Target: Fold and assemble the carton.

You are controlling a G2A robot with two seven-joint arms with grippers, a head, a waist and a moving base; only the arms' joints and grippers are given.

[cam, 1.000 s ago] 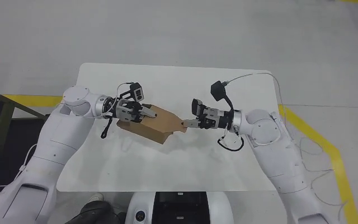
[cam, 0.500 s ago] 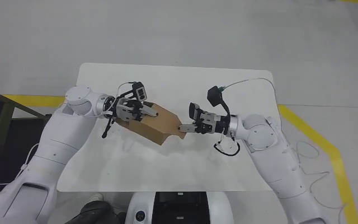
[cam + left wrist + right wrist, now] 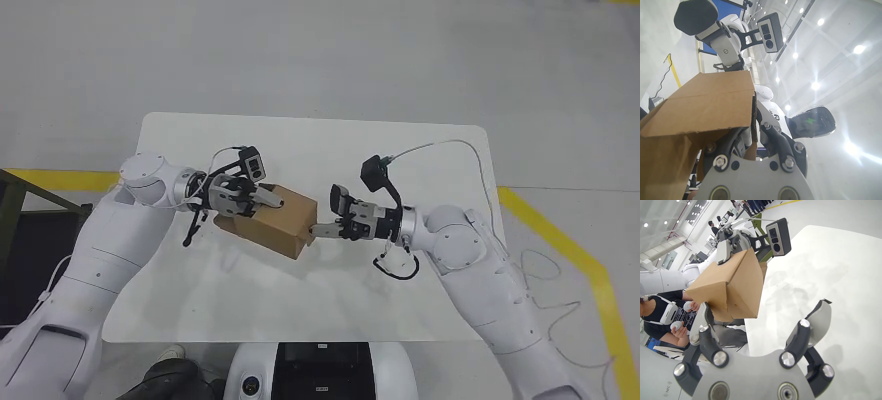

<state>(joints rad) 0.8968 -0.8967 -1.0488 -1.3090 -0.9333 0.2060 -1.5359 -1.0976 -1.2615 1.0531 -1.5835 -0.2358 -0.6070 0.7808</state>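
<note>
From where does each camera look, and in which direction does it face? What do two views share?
Top view: overhead, facing down at the table; left claw and right claw show, at opposite ends of the carton.
Left wrist view: close by the carton, facing up to the ceiling; its claw's base shows.
Right wrist view: facing along the table to the carton; its open claw shows.
Shared: both wrist views show the carton.

Both arms were bent inward, forearms roughly level, wrists pointing at each other. The left gripper [image 3: 262,199] was clamped on a wall of the carton [image 3: 278,228]. The right gripper [image 3: 764,304] stood spread wide, one finger [image 3: 703,315] touching the carton's opposite end.
</note>
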